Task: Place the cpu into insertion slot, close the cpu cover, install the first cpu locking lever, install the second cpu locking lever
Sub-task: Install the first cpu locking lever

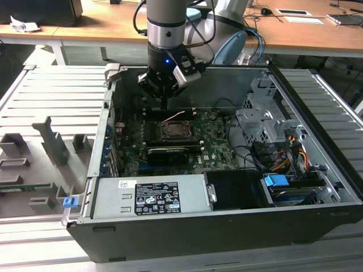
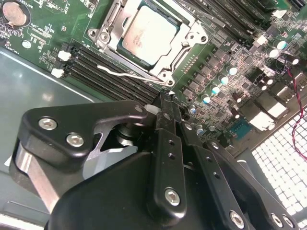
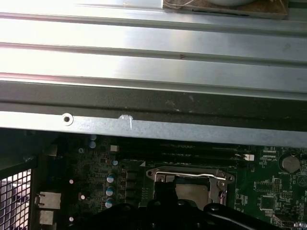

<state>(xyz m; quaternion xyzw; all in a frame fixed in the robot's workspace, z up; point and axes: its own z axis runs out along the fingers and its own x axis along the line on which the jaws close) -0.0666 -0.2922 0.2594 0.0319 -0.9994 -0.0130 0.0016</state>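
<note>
I am hovering my gripper point(image 2: 165, 103), fingers pressed together and empty, over the motherboard point(image 2: 62, 24); the cpu point(image 2: 148, 34) is sitting in the insertion slot point(image 1: 177, 132) mid-board, cpu cover point(image 2: 194, 36) closed.

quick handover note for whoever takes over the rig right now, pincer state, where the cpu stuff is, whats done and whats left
Pincer: shut with nothing between the fingers, hovering over the motherboard just beside the insertion slot.
CPU: seated in the slot, silver top up.
CPU cover: lying down around the chip in the second wrist view.
Levers: one thin lever sticks up at a slant from the socket, its free end out over the memory slots; it is not hooked under its catch.
Done: cpu placed, cover looks closed.
Left: confirm or finish both locking levers.
</note>
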